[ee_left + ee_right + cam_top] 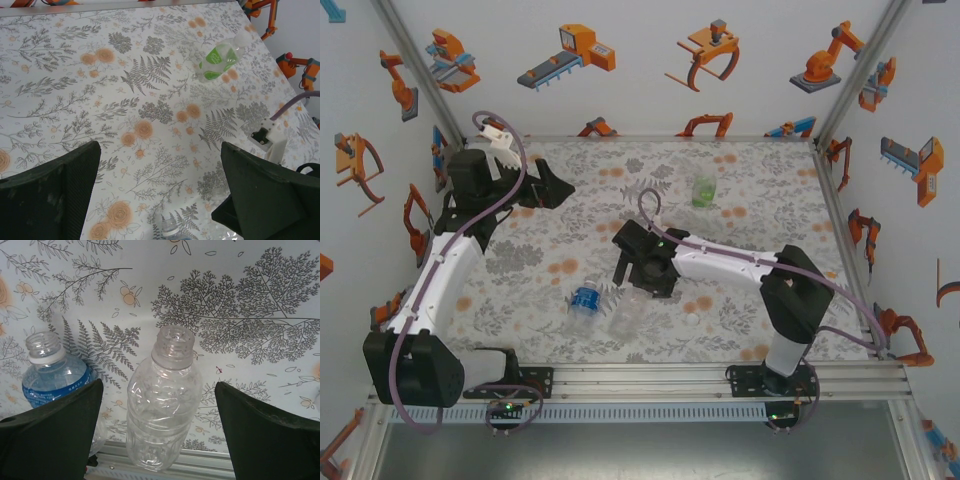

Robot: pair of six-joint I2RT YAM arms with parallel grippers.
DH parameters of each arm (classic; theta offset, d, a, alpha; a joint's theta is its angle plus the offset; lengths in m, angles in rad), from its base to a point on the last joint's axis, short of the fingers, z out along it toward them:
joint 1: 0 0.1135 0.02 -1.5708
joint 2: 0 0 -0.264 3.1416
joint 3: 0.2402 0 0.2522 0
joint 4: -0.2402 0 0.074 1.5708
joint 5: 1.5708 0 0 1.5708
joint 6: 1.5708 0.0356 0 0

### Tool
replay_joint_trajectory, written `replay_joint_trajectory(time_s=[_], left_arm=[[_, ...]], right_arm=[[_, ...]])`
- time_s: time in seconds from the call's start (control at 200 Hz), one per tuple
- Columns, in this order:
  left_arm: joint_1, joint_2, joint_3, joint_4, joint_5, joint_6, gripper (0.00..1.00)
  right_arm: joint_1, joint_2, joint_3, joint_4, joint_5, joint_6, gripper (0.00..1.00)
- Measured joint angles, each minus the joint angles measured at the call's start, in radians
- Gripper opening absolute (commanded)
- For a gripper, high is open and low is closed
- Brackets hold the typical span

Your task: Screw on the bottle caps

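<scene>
1. Right gripper point(159, 390) sits closest to its wrist camera. Its dark fingers point(50, 435) are spread wide, one on each side of the colourless bottle point(162, 400), with a gap on both sides. It is released and grasps nothing.
2. Between those fingers the colourless bottle appears to lie on its side, its threaded neck bare. An aluminium rail point(200, 460) runs close by on the arms' side.
3. Just beside the colourless bottle, on its left, is the blue-label bottle point(55, 375), and its neck is open too.
4. Near the colourless bottle, to its right and not touching it, what looks like a loose white cap point(692, 322) lies on the floral tablecloth point(750, 200).
5. Well apart from the colourless bottle, far off to its left, the left gripper point(548, 185) hovers over bare cloth, fingers fully spread and empty.
6. Farthest from the colourless bottle, beyond it to the right, stands the green-tinted bottle point(704, 190). Its whitish top suggests a cap is already on, though it is too small to be sure.
7. Judgement: the step in hand looks like securing the colourless bottle before capping it. Next, the right fingers would need to close gently on the thin body. A cap must then be fetched, set square on the thread and turned.
</scene>
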State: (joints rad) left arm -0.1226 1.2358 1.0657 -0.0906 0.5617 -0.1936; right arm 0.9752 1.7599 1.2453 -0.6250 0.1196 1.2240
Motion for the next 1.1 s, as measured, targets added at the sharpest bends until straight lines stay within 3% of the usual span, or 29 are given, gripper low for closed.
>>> replay_joint_trajectory(time_s=[0.34, 0.791, 1.101], left_arm=[[0.000, -0.005, 0.000, 0.000, 0.000, 0.000, 0.97], [0.000, -0.008, 0.000, -0.004, 0.001, 0.000, 0.97], [0.000, -0.008, 0.000, -0.010, -0.005, -0.005, 0.97]], right_arm=[[0.002, 0.090, 0.013, -0.016, -0.045, 0.015, 0.76], [0.003, 0.131, 0.014, -0.014, -0.063, 0.045, 0.57], [0.003, 0.088, 0.014, -0.028, 0.001, 0.028, 0.56]])
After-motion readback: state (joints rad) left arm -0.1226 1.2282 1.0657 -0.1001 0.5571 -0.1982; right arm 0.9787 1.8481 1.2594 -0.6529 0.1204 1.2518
